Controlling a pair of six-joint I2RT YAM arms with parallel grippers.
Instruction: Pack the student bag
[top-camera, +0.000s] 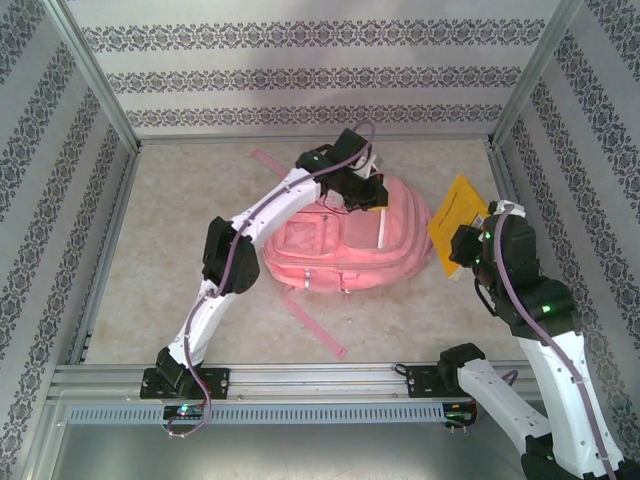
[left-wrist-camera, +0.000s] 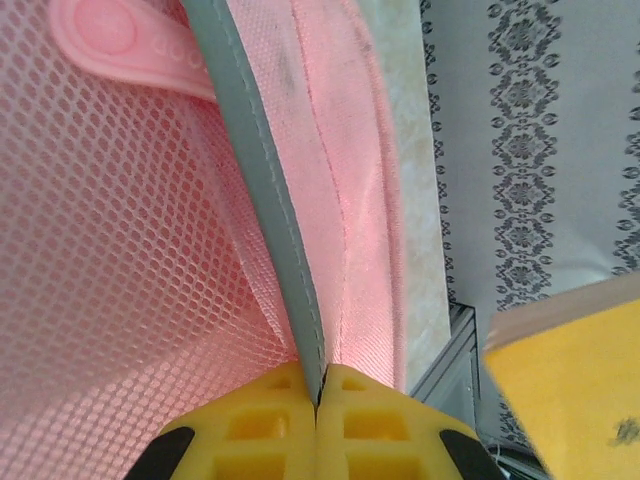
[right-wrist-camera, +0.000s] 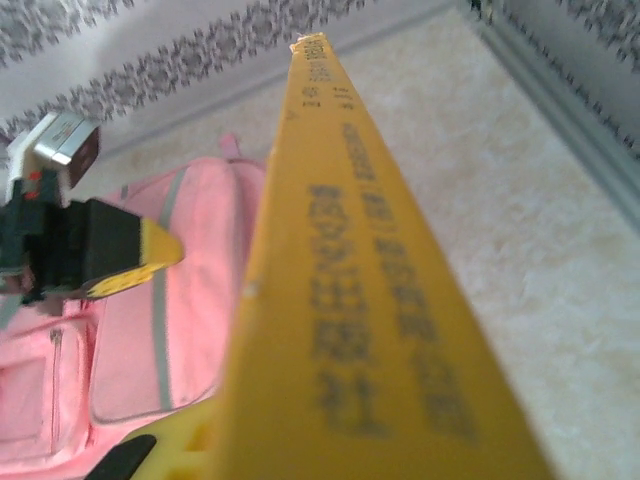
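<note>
at the middle of the table (top-camera: 170, 290), the student bag (top-camera: 340, 250) lies flat with its front pockets facing up, and one strap (top-camera: 315, 325) trails toward the arm bases.

the left gripper (top-camera: 368, 190) is at the bag's far end. its wrist view shows the jaws clenched tip to tip on a grey band (left-wrist-camera: 270, 200) that runs along the pink fabric, with mesh (left-wrist-camera: 110, 250) beside it. the bite is thin and sits at the very tips.

the right gripper (top-camera: 470, 255) grasps a yellow book (top-camera: 458, 218) just off the bag's right side. the book is tilted, with one edge pointing toward the bag. we cannot tell how deep the book sits in the jaws.

we cannot tell from these views whether the main compartment is open.

risks, in our judgement:
- the band may slip out of the fingertip pinch once it is pulled, so the mouth would drop shut as the book approaches.
- if the compartment is closed, the pull would drag the whole bag across the table instead of opening a gap.
- the book could pivot in its grip, or its leading corner could snag on fabric or mesh.
- the two wrists work near each other at the bag's far right, so contact between them is possible.
</note>
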